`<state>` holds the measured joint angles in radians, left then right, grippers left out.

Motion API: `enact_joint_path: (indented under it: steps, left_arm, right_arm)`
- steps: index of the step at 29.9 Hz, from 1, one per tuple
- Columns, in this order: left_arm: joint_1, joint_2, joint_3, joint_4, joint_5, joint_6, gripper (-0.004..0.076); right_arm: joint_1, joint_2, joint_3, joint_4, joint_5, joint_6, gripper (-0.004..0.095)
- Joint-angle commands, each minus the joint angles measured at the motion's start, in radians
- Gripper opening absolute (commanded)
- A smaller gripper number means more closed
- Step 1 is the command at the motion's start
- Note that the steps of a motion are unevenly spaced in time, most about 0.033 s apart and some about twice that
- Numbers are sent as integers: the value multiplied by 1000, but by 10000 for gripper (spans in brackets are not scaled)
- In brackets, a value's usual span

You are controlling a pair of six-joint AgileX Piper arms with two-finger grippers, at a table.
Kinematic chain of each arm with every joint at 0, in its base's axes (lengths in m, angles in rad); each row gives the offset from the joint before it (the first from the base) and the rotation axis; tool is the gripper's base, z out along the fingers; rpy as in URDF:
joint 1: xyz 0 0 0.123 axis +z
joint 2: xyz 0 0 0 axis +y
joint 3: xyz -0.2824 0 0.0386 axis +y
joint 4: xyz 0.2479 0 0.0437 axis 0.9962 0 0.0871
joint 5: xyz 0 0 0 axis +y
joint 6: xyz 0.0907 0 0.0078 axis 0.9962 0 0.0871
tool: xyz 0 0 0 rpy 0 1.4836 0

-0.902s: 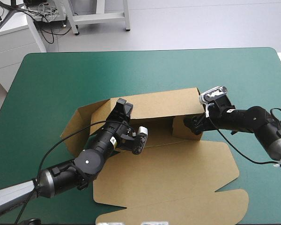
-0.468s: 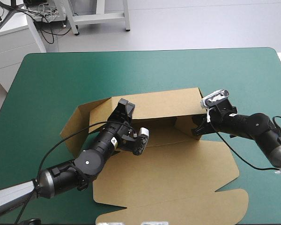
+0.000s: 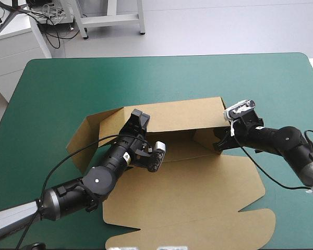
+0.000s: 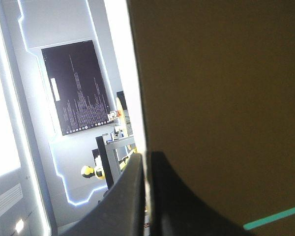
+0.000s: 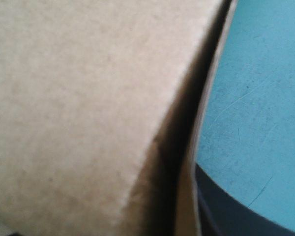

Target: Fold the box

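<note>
The brown box [image 3: 188, 192] lies in the middle of the teal-green cover, its wide lid flat toward the near edge and its long back wall [image 3: 182, 117] raised. My left gripper [image 3: 139, 121] is shut on the top edge of that wall near its left end. In the left wrist view the black fingers [image 4: 187, 211] pinch the board [image 4: 221, 98] edge-on. My right gripper [image 3: 218, 141] is at the right end flap, shut on it. In the right wrist view the board [image 5: 78, 98] fills most of the picture, and one black finger [image 5: 221, 211] shows beside its edge.
A loose side flap [image 3: 86, 138] slants outward at the box's left end. Bare teal-green cover [image 3: 161, 78] stretches beyond the back wall to the far edge, and more shows on both sides. The lid's front tabs [image 3: 198, 234] reach close to the near edge.
My right gripper has closed on the right end flap. The left gripper holds the same spot on the wall.
</note>
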<state>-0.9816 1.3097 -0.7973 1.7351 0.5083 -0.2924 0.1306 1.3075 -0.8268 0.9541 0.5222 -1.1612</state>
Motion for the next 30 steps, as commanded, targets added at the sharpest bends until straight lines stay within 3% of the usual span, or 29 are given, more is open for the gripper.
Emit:
enact_joint_path:
  steps: [1,3,6,11,13,19,24,30]
  left_arm:
    - [-4,-24,-22,65,5,12,-10]
    - [-4,-24,-22,65,5,12,-10]
    - [-4,-24,-22,65,5,12,-10]
    - [-4,-24,-22,65,5,12,-10]
    - [-4,-24,-22,65,5,12,-10]
    - [-4,-24,-22,65,7,12,-10]
    - [-4,-24,-22,65,7,12,-10]
    - [-4,-24,-22,65,8,12,-10]
  right_arm:
    - [4,-26,-23,70,58,-14,-8]
    - [1,-26,-33,37,72,-12,49]
    - [-2,-26,-65,-7,128,20,270]
    - [-2,-26,-143,-59,130,123,834]
    - [-2,-26,-171,-117,133,174,941]
    - [-2,-29,-200,-250,168,331,934]
    - [-2,-41,-195,-279,227,363,934]
    - [-2,-166,-76,-273,138,379,934]
